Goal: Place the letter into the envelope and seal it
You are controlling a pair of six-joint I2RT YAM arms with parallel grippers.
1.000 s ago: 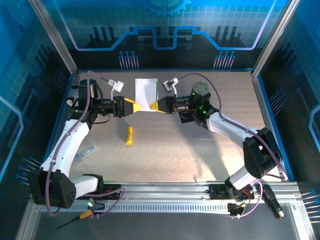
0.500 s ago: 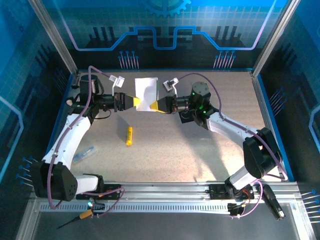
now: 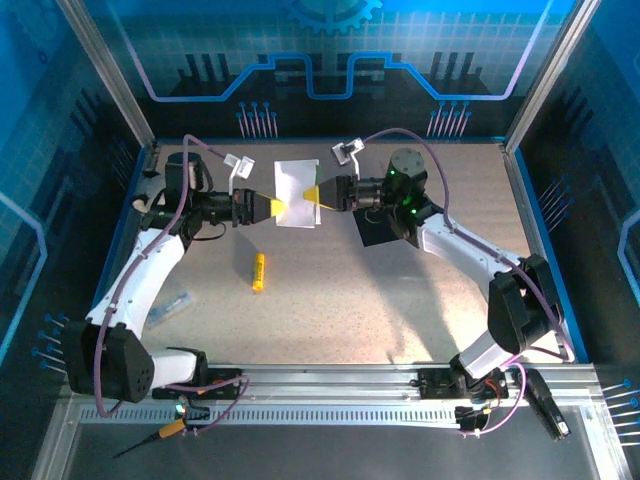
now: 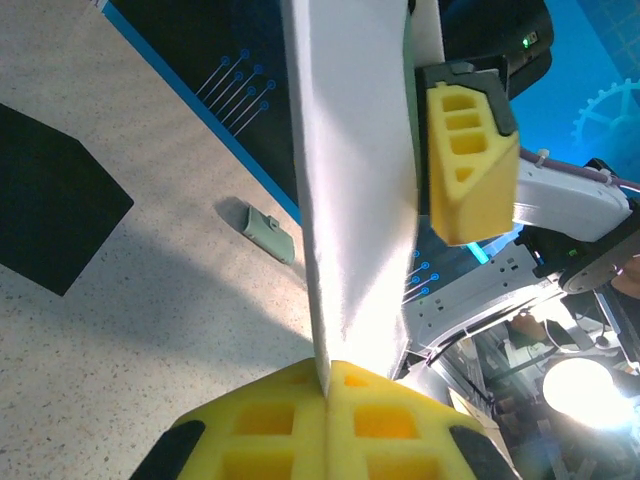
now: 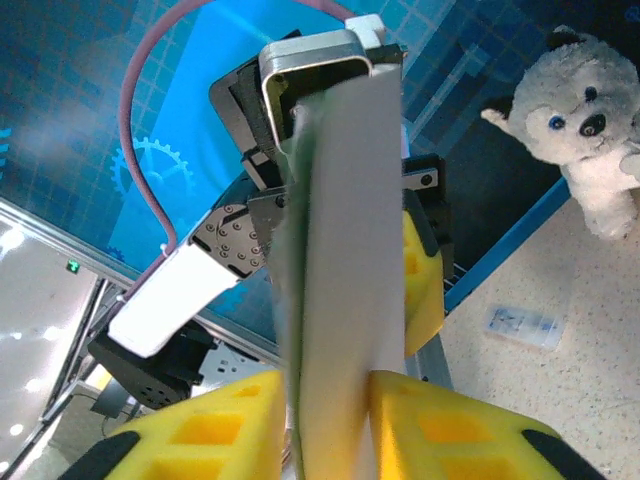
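letter (image 3: 296, 180) between left pincer (image 3: 274, 206) and right pincer (image 3: 310, 193); envelope (image 3: 375, 228) on table (image 3: 400, 310), right of letter

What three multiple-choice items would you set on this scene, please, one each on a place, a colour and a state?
1. Where is the envelope?
A. Lying flat on the table
B. Leaning against the back wall
C. Hanging over the front rail

2. What colour is the small stick on the table?
A. Red
B. Yellow
C. White

3. What is the state of the left hand?
A. Wide open, holding nothing
B. Shut on the letter
C. Shut on the envelope

Answers:
1 A: the top view shows the black rectangle flat on the speckled surface.
2 B: it shows bright yellow in the top view.
3 B: the left wrist view shows its yellow fingers pressed together on the white sheet's edge.
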